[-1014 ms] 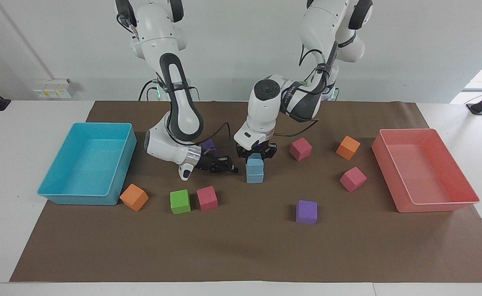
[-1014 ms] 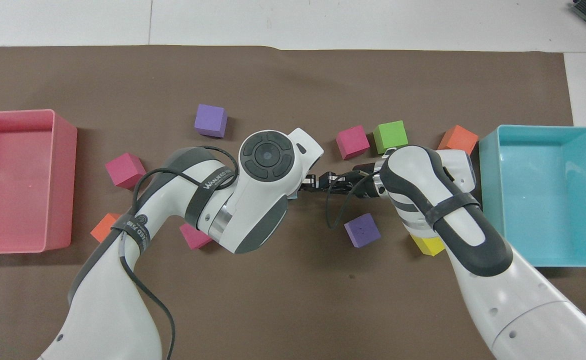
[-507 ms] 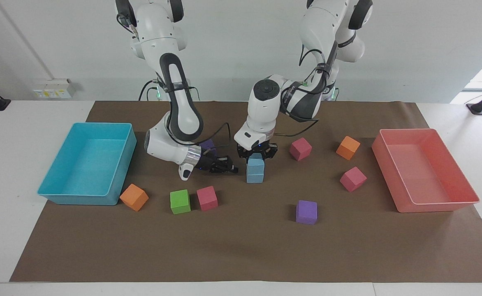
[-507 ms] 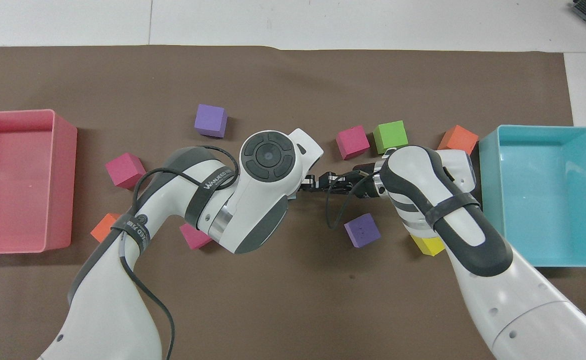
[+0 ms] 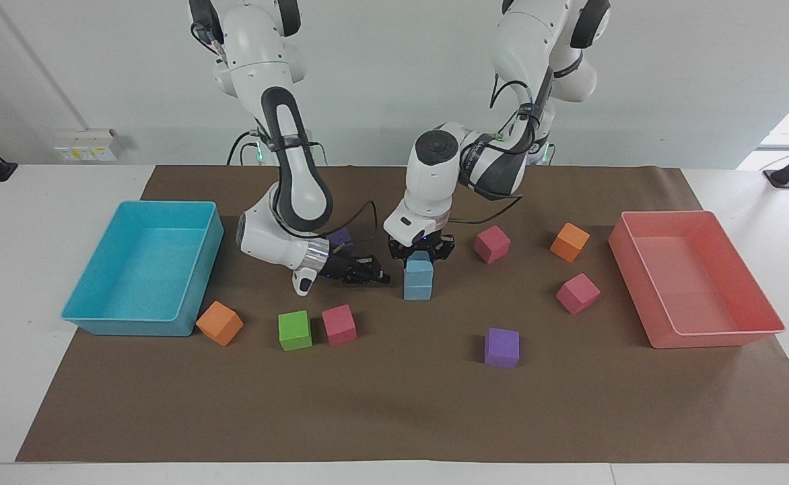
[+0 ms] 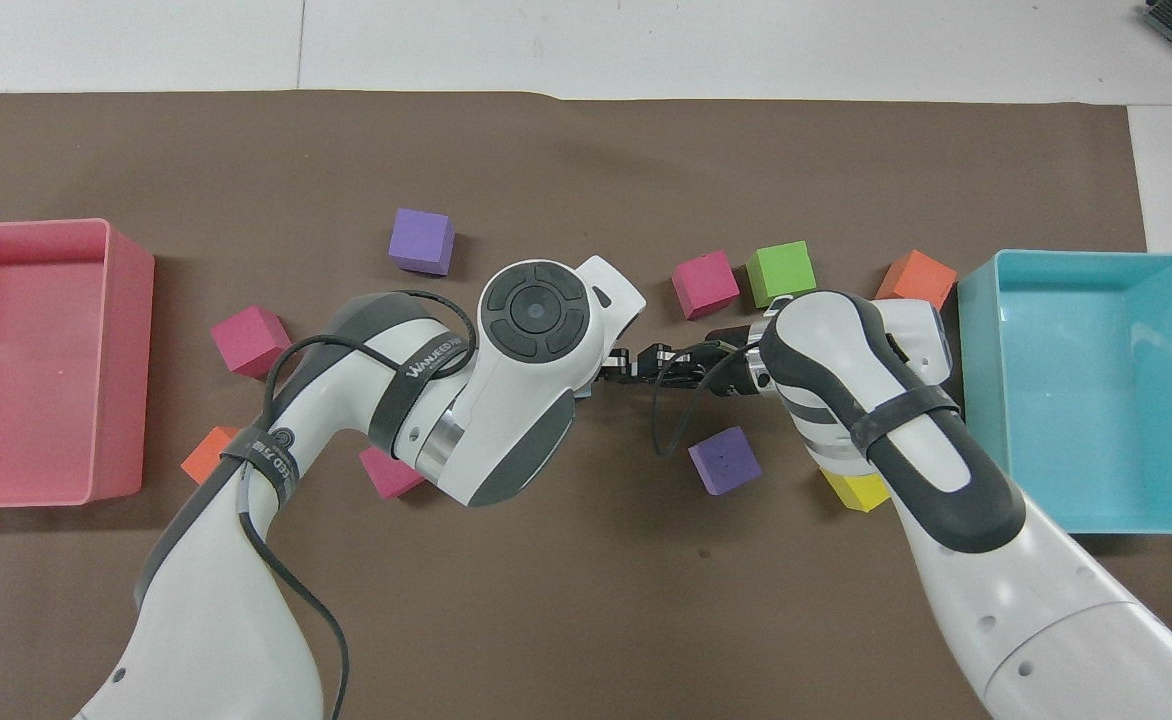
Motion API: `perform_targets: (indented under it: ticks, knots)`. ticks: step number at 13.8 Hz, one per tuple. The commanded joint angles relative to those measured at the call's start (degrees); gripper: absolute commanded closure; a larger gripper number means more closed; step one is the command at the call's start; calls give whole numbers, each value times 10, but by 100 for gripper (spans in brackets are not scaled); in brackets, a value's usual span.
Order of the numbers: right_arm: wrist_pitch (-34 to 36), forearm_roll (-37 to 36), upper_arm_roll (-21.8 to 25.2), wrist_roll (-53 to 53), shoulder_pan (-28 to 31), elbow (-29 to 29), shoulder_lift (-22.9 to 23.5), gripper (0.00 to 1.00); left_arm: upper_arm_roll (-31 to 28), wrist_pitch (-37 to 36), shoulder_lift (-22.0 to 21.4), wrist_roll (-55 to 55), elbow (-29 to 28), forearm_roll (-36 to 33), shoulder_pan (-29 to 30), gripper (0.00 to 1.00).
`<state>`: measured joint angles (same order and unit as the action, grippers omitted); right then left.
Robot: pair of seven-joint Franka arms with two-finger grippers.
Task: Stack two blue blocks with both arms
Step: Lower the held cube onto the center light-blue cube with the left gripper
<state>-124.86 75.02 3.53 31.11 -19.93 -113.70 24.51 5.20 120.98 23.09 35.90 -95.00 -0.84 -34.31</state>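
Left gripper (image 5: pixel 420 254) points straight down at mid-table, its fingers clamped on the upper blue block (image 5: pixel 419 267), which sits on the lower blue block (image 5: pixel 418 288) as a two-high stack on the brown mat (image 5: pixel 394 404). From overhead the left arm's wrist (image 6: pixel 536 330) hides most of the stack and the grasp; only black finger hardware and a sliver of blue block show at its edge.

Right gripper (image 5: pixel 369 274) lies low and slants downward just beside the stack, toward the right arm's end of the table, pinched shut with nothing between its tips. Whether it touches the lower block cannot be made out.

One purple cube (image 5: pixel 340 237) is half hidden by the right arm's forearm in the facing view, yet is plain from overhead (image 6: pixel 725 460). A yellow cube (image 6: pixel 858 490) shows only as a sliver under that arm from above. An orange cube (image 6: pixel 208 455) and a pink cube (image 6: pixel 389 475) are partly covered by the left arm there.
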Motion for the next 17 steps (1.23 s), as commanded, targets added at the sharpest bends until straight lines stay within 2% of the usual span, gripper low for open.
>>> perform_targets:
  ticks: [1, 4, 5, 6, 7, 15, 17]
  knots:
    - [-11, 14, -2, -7, -2, -6, -5, 100, -9, -2, 1, 9, 10, -11, -8, 66]
    - [-11, 14, -1, -7, -2, -6, -5, 100, -9, -1, 1, 9, 13, -9, -5, 48]
    - [-11, 14, -1, -7, -2, -6, -5, 100, -9, -1, 1, 9, 13, -8, -3, 38]
    - [-11, 14, -2, -7, -2, -6, -5, 100, -8, -1, 1, 9, 13, -8, -3, 21]
    - [-11, 14, -1, -7, -2, -6, -5, 100, -8, -1, 1, 9, 12, -8, -3, 9]
    - [-11, 14, -1, -7, -2, -6, -5, 100, -8, -2, -1, 9, 9, -8, -5, 7]
    - [-11, 14, -2, -7, -2, -6, -5, 100, -8, -4, -6, 9, 11, -6, -3, 1]
